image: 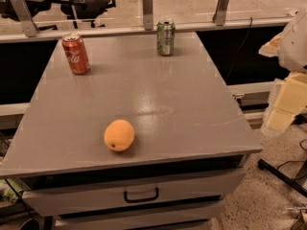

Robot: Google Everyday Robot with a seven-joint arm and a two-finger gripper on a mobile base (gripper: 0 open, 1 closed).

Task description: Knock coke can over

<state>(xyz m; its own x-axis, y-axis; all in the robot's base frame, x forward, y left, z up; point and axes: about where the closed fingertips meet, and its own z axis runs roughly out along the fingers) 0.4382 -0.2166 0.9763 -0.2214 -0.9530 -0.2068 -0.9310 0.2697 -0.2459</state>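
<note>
The coke can [76,54] is red with white script and a silver top. It stands upright at the far left corner of the grey table [168,109]. My arm comes in at the right edge of the view. Its cream-coloured end, the gripper [284,104], hangs off the table's right side well above table height. It is far from the coke can and touches nothing.
A green-and-silver can [166,37] stands upright at the far middle of the table. An orange fruit [119,135] lies near the front left. A glass rail with metal posts [147,4] runs behind the table. Drawers [141,194] are in the table's front.
</note>
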